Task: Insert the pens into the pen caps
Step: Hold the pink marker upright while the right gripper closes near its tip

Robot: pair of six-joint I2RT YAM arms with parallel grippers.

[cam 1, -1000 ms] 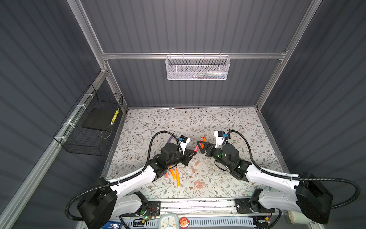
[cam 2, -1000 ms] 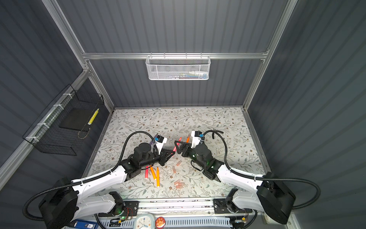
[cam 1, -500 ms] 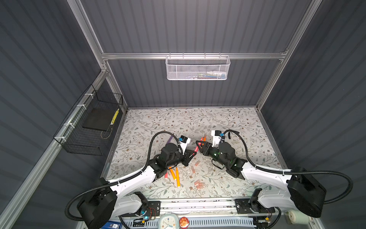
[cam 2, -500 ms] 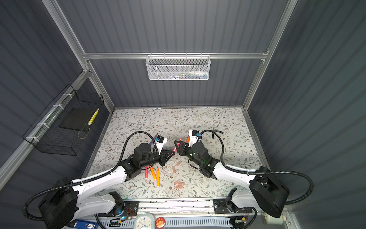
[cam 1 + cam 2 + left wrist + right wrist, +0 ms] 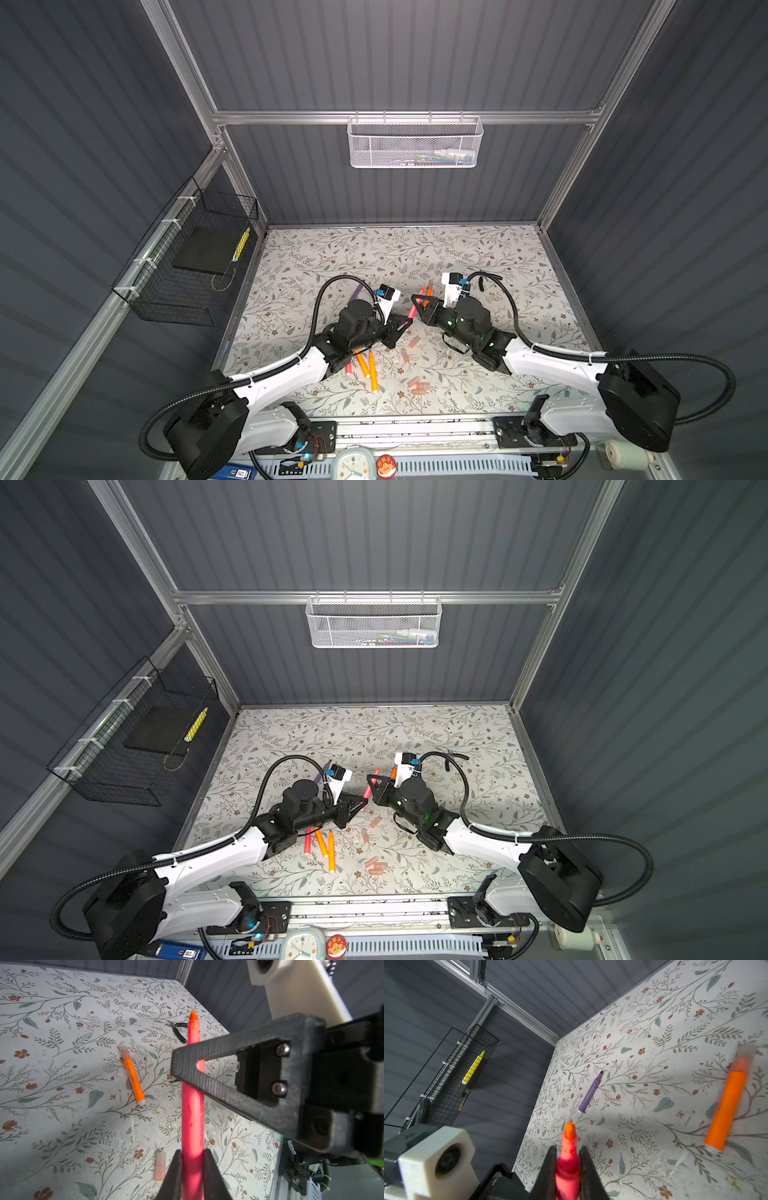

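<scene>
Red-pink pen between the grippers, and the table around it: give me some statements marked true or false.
1. The right gripper is shut on the red-pink pen. True.
2. The red-pink pen is capped. False: its orange tip is bare.
3. The purple pen is in the left gripper. False: it lies on the table; the left gripper holds the red-pink pen.
4. Black-handled pliers lie on the table. True.
5. Nothing loose lies near the held pen. False: a pen cap lies on the table.
</scene>
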